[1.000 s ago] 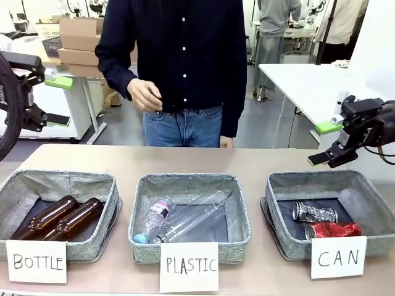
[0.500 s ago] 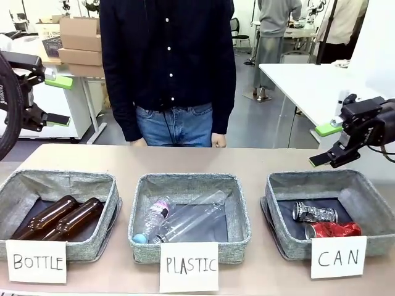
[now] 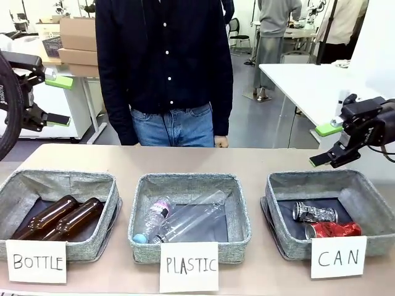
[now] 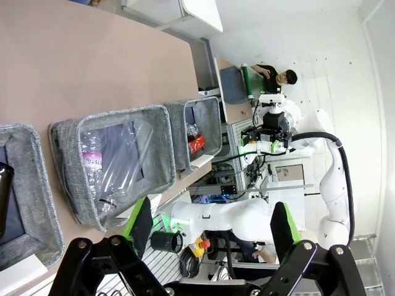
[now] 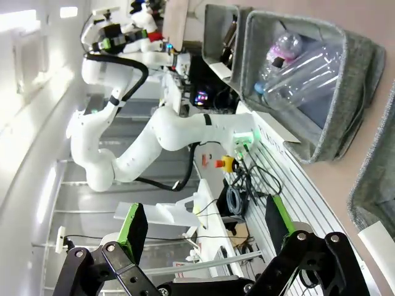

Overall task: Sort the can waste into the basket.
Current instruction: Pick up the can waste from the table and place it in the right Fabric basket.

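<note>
Cans lie in the grey basket (image 3: 281,185) carded "CAN" at the robot's right end of the bench (image 3: 253,157): the dark printed can (image 3: 315,213) sits toward the middle of its dark bottom, and the shiny red can (image 3: 333,230) lies just in front of it, close to the white card (image 3: 338,257). The two appear to touch or nearly touch; which, I cannot tell.

The right pincer (image 3: 325,145) hangs above the far right corner of that basket, apart from it, its green-padded fingers spread and holding nothing. In the right wrist view the same pincer (image 5: 202,222) shows its fingers wide apart, with the bin of clear plastic bottles (image 5: 308,68) beyond them.

The left pincer (image 3: 58,100) is up off the bench at the far left, fingers spread, empty. Its own wrist view shows the pincer (image 4: 213,222) spread the same way.

The middle bin (image 3: 142,203) carded "PLASTIC" holds clear plastic bottles (image 3: 185,222). The left bin (image 3: 62,182) carded "BOTTLE" holds two brown glass bottles (image 3: 58,219) side by side.

A person (image 3: 166,61) in a dark buttoned shirt and jeans stands at the far edge of the bench, arms down at the sides
</note>
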{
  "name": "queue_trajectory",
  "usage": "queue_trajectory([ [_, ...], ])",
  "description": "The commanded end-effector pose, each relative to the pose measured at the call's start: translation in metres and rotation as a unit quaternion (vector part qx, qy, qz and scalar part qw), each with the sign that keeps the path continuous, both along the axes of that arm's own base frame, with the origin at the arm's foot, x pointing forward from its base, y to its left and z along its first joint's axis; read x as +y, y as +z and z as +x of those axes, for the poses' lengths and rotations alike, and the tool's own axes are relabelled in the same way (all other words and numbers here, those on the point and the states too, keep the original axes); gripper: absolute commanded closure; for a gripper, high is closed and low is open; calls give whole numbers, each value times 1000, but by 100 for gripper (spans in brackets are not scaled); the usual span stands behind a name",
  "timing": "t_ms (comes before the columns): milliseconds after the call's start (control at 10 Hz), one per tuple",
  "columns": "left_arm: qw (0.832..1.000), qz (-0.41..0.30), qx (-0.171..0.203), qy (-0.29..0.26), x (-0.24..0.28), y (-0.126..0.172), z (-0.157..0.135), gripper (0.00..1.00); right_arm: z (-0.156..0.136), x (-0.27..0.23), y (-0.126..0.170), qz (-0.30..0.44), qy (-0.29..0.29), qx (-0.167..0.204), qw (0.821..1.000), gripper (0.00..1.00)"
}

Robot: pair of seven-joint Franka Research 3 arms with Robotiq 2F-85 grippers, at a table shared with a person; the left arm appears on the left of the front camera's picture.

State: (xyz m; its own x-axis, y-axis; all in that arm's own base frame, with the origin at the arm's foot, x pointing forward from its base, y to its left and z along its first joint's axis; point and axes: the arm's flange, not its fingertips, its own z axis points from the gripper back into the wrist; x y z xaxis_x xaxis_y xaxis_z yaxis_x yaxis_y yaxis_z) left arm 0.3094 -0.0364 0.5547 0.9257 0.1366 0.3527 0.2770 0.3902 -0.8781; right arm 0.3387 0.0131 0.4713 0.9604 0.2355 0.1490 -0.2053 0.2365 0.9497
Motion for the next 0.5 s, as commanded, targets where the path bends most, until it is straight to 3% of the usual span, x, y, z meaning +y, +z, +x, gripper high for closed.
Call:
queue_trajectory([
  [0, 1000, -9, -1, -3, 0, 2, 0, 0, 0, 1, 4, -10, -3, 7, 1000, 0],
  [400, 1000, -9, -1, -3, 0, 2, 0, 0, 0, 1, 4, -10, -3, 7, 1000, 0],
])
